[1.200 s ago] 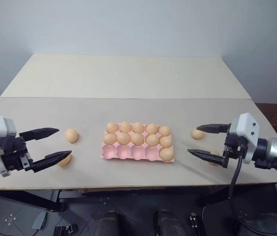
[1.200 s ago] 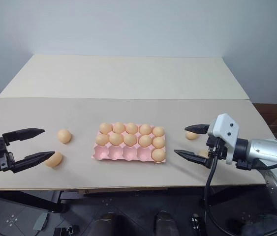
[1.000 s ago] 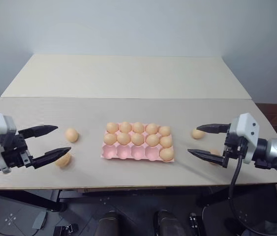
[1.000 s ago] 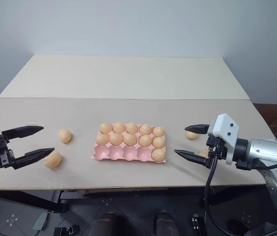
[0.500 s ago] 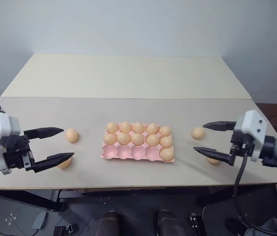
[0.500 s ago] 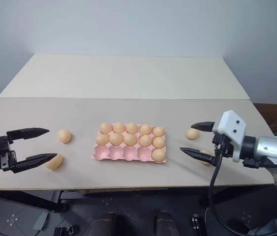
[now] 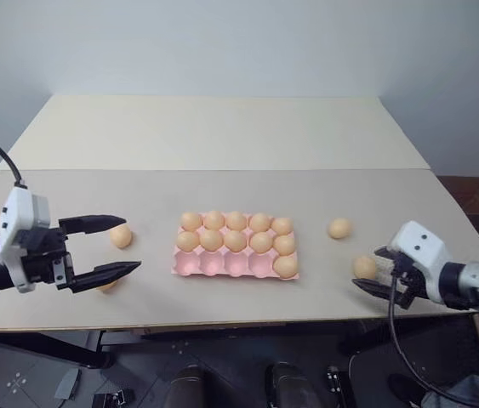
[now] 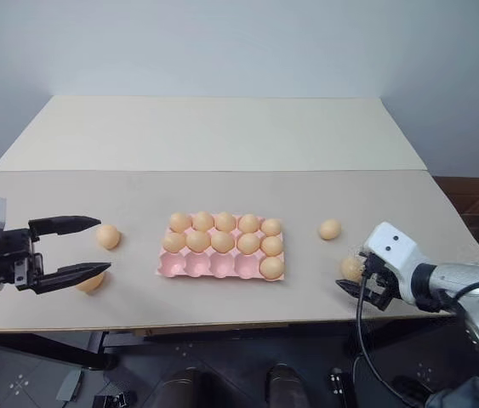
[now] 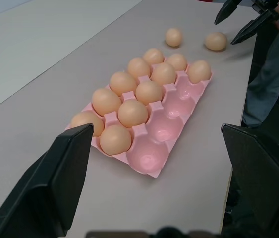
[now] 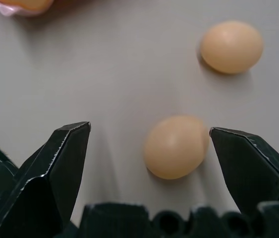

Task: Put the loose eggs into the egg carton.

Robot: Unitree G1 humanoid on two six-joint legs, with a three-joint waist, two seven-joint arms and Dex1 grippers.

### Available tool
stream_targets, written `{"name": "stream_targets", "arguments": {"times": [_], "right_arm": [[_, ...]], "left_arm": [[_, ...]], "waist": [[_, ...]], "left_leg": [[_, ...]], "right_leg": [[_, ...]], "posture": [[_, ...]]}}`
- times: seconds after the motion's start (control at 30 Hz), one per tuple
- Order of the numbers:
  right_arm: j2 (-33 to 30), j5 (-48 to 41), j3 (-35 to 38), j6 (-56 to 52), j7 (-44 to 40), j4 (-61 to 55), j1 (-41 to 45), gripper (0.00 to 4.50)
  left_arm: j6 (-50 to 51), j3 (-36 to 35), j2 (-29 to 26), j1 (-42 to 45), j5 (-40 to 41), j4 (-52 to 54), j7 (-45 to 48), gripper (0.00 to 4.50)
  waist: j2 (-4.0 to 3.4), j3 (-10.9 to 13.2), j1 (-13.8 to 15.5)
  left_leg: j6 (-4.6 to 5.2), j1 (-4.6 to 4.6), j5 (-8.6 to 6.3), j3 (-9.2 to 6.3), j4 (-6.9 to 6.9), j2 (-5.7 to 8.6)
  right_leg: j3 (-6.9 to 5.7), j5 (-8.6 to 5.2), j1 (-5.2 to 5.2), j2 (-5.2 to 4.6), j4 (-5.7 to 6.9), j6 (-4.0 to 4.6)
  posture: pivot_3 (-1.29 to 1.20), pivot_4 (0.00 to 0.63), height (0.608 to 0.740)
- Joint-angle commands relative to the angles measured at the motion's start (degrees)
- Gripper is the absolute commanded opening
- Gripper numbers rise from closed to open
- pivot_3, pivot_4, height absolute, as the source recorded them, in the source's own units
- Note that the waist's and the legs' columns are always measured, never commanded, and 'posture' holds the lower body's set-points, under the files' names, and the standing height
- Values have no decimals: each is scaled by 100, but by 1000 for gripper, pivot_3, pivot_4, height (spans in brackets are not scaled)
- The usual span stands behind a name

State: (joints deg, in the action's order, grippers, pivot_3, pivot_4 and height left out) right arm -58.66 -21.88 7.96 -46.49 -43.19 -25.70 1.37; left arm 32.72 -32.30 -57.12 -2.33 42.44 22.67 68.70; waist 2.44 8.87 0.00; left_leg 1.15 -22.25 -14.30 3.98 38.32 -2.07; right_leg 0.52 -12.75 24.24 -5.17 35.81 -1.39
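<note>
egg carton (image 7: 235,252) mid-table (image 7: 222,136), two loose eggs (image 7: 121,236) left, two right

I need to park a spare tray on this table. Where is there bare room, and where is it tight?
Free: the far table, behind the egg carton. Tight: beside the carton, loose eggs lie at the left gripper and right gripper.
</note>
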Motion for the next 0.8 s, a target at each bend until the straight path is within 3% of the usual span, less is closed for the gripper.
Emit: {"name": "stream_targets", "arguments": {"times": [0.03,0.2,0.27,0.43,0.57,0.8], "right_arm": [[156,289,-282,-222,337,321,319,3848],[344,379,-331,-331,465,504,493,2101],[370,402,-311,-385,520,481,494,1719],[334,214,-42,-587,553,-205,590,1719],[548,-501,155,-1027,513,-1309,1195,1719],[1650,-798,-1155,-1382,999,-1903,2175,1719]], "left_arm": [[-85,-85,-62,-10,10,101,9,4500],[-97,-151,-65,-86,-2,147,2,4500],[-106,-140,-59,-84,-10,151,-10,4500],[-135,-77,-68,-32,-35,104,3,4500],[-149,-17,-86,34,-41,59,37,4500],[-162,73,-87,121,-77,27,66,4500]], "waist": [[0,0,-1],[0,0,8],[0,0,15],[-1,0,15],[-4,2,-34],[-2,1,-67]], "left_leg": [[0,-2,0,0,0,1],[0,-5,0,-1,-1,2],[0,-4,0,-1,0,3],[0,-3,0,-2,0,1],[0,-3,0,-14,0,-3],[0,-3,0,-29,-1,-8]], "right_leg": [[0,0,2,0,0,0],[-2,9,2,-1,-1,-19],[-1,19,1,-2,-1,-35],[-2,19,2,-1,0,-35],[4,21,7,2,2,-39],[-3,22,4,7,1,-36]], "posture": [[0,150,740],[0,150,740],[0,150,740],[0,150,740],[0,150,740],[0,150,740]]}}
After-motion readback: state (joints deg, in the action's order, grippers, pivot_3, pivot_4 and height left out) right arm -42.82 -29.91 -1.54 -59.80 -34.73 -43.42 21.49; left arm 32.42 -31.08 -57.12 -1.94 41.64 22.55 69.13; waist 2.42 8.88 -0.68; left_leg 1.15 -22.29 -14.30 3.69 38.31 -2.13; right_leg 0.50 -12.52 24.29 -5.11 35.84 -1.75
